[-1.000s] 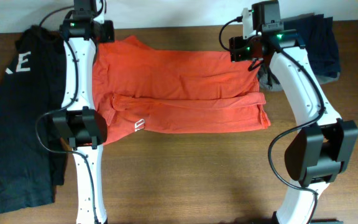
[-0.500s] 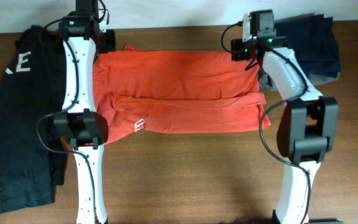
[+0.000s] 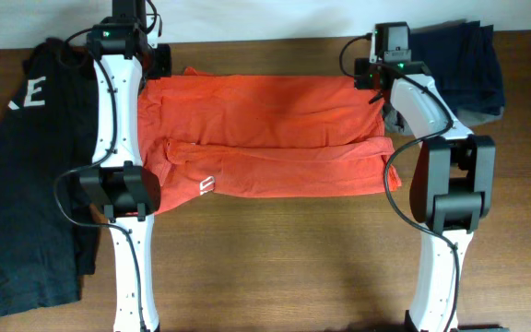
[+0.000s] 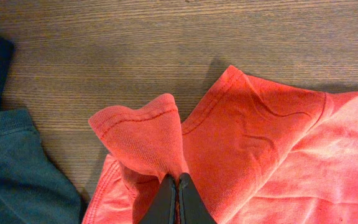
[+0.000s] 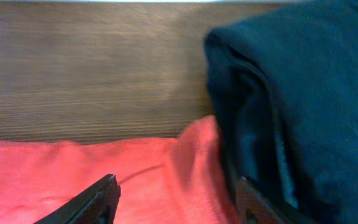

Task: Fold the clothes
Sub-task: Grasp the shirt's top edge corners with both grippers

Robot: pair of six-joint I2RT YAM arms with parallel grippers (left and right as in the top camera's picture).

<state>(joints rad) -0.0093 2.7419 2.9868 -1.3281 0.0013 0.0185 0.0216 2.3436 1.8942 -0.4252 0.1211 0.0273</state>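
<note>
The clothes, an orange-red T-shirt (image 3: pixel 275 129), lie spread across the middle of the table, with the near part folded up over the rest and a small white logo (image 3: pixel 206 187) showing. My left gripper (image 3: pixel 158 63) is at the shirt's far left corner. In the left wrist view that gripper (image 4: pixel 178 184) is shut on a pinch of orange cloth, and the sleeve (image 4: pixel 143 134) stands bunched up above it. My right gripper (image 3: pixel 374 81) is over the far right corner. It stands open (image 5: pixel 176 190) just above the orange cloth (image 5: pixel 73 168), holding nothing.
A black garment with white lettering (image 3: pixel 26 175) covers the table's left side and shows as dark cloth (image 4: pixel 17 168) beside the sleeve. A folded dark blue garment (image 3: pixel 473 69) lies at the far right, close against my right finger (image 5: pixel 247 199). Some grey cloth (image 3: pixel 396 120) sits by the shirt's right edge.
My right gripper has shifted right and slightly back, to the shirt's far right corner beside the blue garment. The left gripper drew back a little with the sleeve, then held still.
</note>
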